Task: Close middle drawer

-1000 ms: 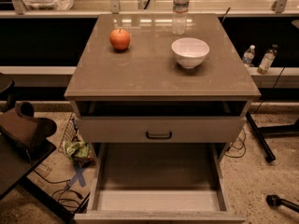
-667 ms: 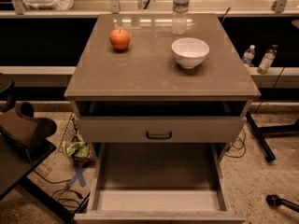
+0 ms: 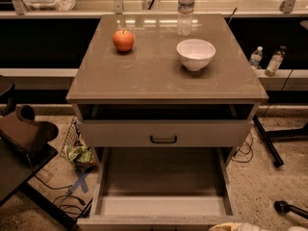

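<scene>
The middle drawer (image 3: 162, 177) is pulled far out from the cabinet's second tier. Its pale bare interior faces up and its front panel (image 3: 144, 222) lies along the bottom edge of the view, with the handle out of sight. Above it the top-tier drawer front (image 3: 120, 134), with a black bar handle (image 3: 163, 139), stands slightly out from the cabinet. Only a pale part of my gripper (image 3: 233, 226) shows, at the bottom edge, just right of the middle drawer's front right corner.
On the cabinet top (image 3: 144, 76) stand an apple (image 3: 123, 40), a white bowl (image 3: 195, 54) and a water bottle (image 3: 185, 8). A dark chair-like object (image 3: 26, 134) stands at the left. Cables and a green bag (image 3: 79, 155) lie on the floor, and a black stand leg (image 3: 267, 141) at the right.
The cabinet, the top drawer and the things on top have not moved, but the middle drawer has moved slightly in. A pale part of my gripper has come into view at the bottom edge.
</scene>
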You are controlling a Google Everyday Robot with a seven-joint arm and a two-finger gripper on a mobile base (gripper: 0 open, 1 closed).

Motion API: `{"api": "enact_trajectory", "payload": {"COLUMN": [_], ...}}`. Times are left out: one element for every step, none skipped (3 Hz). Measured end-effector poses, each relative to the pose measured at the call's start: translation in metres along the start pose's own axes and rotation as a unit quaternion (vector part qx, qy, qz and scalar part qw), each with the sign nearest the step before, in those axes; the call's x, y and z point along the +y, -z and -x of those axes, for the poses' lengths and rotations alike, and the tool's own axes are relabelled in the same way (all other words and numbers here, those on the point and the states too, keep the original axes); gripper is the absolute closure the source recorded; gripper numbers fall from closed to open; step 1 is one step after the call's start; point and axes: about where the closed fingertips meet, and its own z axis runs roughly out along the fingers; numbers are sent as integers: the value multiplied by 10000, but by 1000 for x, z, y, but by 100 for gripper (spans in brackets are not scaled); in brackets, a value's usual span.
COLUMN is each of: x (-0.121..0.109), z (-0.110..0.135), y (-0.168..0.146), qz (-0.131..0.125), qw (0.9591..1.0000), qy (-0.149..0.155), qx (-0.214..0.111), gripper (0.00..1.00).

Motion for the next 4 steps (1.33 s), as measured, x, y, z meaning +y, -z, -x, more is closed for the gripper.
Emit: {"api": "enact_trajectory", "payload": {"x": [-16, -40, -67, -111], "z": [2, 9, 18, 29], "y": [-6, -16, -32, -62], "qz": [-23, -11, 39, 136], "qw": [10000, 9998, 9994, 9984], "qy": [68, 196, 348, 533], "qx": [-15, -40, -83, -147], "gripper": [100, 100, 100, 100]}}
